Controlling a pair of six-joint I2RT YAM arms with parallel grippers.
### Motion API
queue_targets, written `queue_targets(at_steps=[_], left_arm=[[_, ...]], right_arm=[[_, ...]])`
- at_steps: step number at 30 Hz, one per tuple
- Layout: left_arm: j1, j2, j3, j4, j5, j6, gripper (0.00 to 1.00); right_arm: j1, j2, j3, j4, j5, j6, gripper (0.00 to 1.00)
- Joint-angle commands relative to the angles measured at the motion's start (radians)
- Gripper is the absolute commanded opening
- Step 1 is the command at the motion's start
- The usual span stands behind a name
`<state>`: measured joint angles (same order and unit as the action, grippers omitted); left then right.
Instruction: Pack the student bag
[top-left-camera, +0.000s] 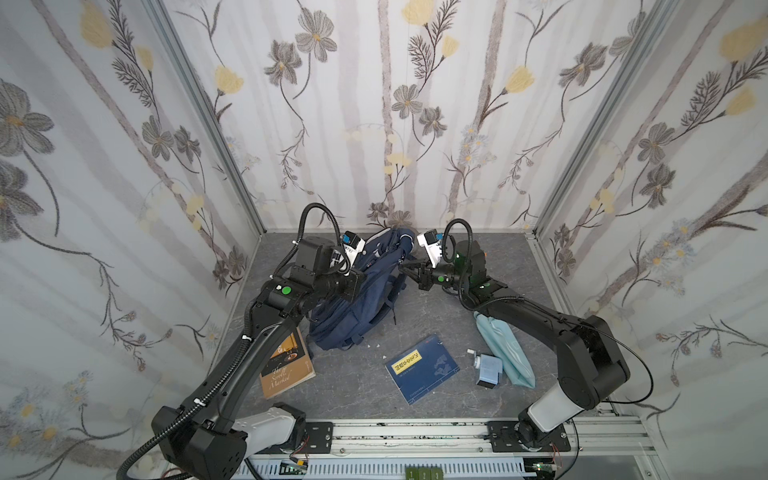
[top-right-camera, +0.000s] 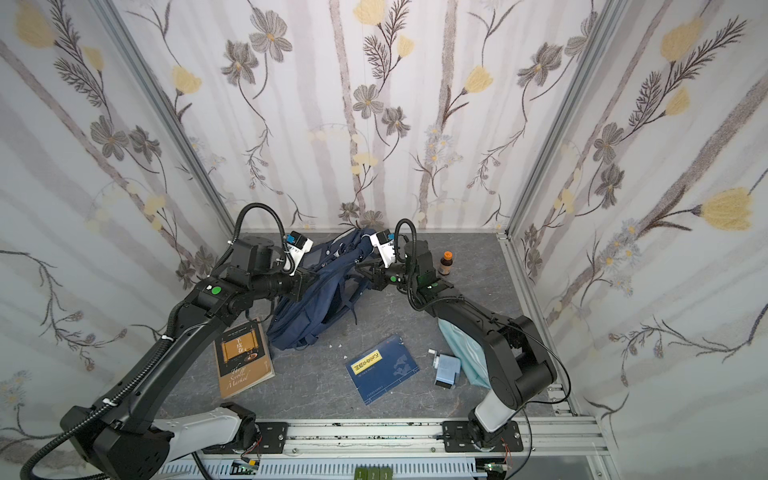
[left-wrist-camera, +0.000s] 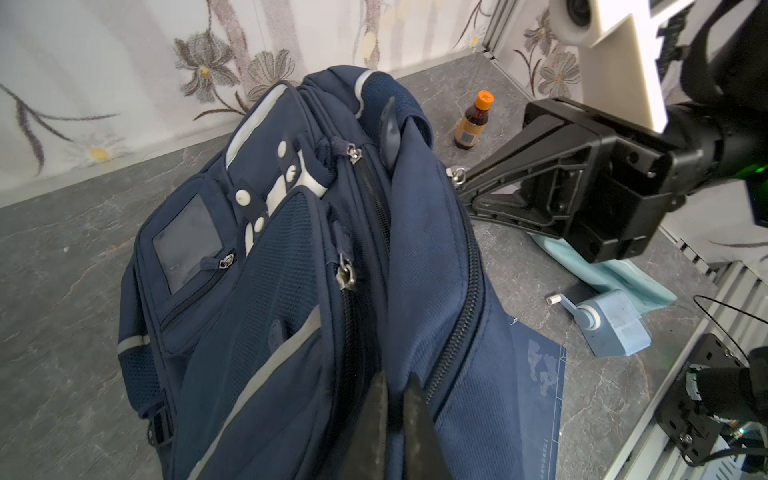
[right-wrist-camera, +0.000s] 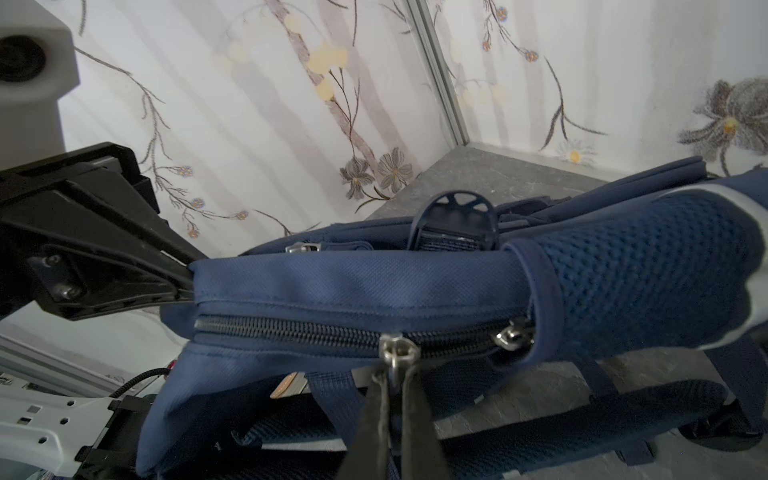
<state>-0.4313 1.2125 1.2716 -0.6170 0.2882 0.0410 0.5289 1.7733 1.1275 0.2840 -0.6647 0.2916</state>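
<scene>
The student bag (top-left-camera: 357, 307) lies by the middle of the table's (top-left-camera: 432, 320) back edge, its long way running back to front, top at the back. It looks soft and floppy. My left gripper (left-wrist-camera: 395, 419) pinches its cloth flap. My right gripper (right-wrist-camera: 395, 382) pinches the zip pull (right-wrist-camera: 400, 351), a good handle.

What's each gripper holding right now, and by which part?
The left gripper pinches the student bag's fabric edge beside the main zipper; right gripper pinches that zipper's metal pull.
</scene>
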Motion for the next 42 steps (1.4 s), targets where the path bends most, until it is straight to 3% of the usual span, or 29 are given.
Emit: queue_targets(at_steps=[1,8,21,29,32,37,42], left_arm=[[-0.014,0.011,0.004,0.083,-0.127,-0.081,0.00],[-0.069,0.044,0.038,0.046,-0.206,-0.196,0.00],[-0.113,0.078,0.119,-0.003,-0.162,-0.431,0.00],[-0.113,0.205,0.276,-0.184,-0.204,-0.447,0.00],[-0.107,0.234,0.305,-0.209,-0.205,-0.458,0.00],[-0.089,0.295,0.371,-0.247,-0.148,-0.510,0.00],[-0.085,0.333,0.441,-0.214,-0.010,-0.551,0.00]], right_arm=[[0.006,-0.015,0.067,-0.273,0.043,-0.107,0.00],[0.032,0.003,0.246,-0.504,0.052,-0.135,0.00],[0.116,0.104,0.509,-0.758,0.053,-0.164,0.00],[0.125,0.101,0.623,-0.886,0.019,-0.174,0.00],[0.124,0.114,0.685,-0.975,0.054,-0.203,0.00],[0.128,0.154,0.777,-1.107,0.098,-0.245,0.00],[0.146,0.209,0.815,-1.190,0.111,-0.264,0.00]])
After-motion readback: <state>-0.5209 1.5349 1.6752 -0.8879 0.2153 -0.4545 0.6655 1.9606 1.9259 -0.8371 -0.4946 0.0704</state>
